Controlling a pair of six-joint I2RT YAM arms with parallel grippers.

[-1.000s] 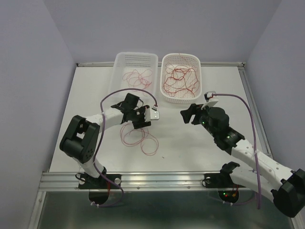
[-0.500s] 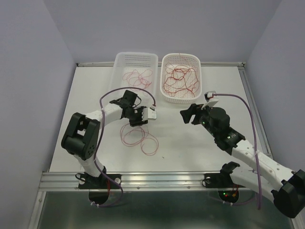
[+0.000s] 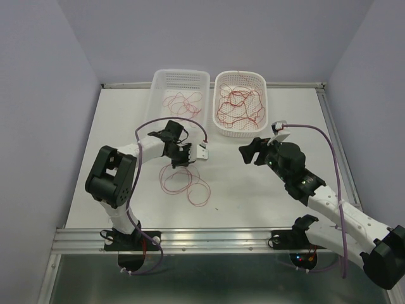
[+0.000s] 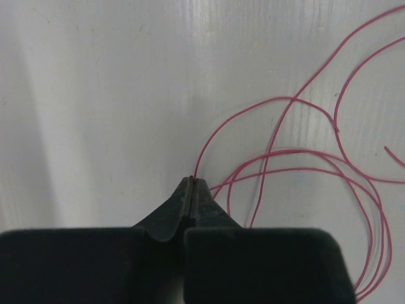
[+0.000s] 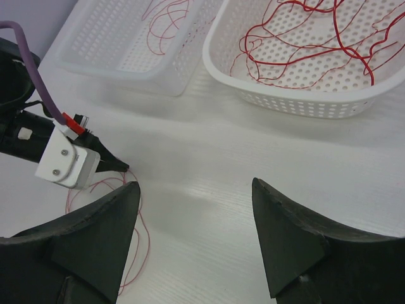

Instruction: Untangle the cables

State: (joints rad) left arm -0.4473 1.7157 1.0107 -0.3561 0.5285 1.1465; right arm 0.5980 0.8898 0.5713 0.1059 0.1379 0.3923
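Two baskets are counted beyond the grippers, a rectangular basket (image 3: 180, 75) and an oval basket (image 3: 240, 75), each with one tangle of red cables (image 4: 285, 97). A third tangle lies on the counter (image 3: 253, 190). There the low, bent left gripper (image 4: 191, 187) is pinched on a strand partway along. The right gripper (image 5: 196, 190) is held apart above the counter, gripping nothing.

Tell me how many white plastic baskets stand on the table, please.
2. The rectangular basket stands at the far edge, left of centre; the oval basket stands just to its right. Both hold red cables. No other basket shows in any view.
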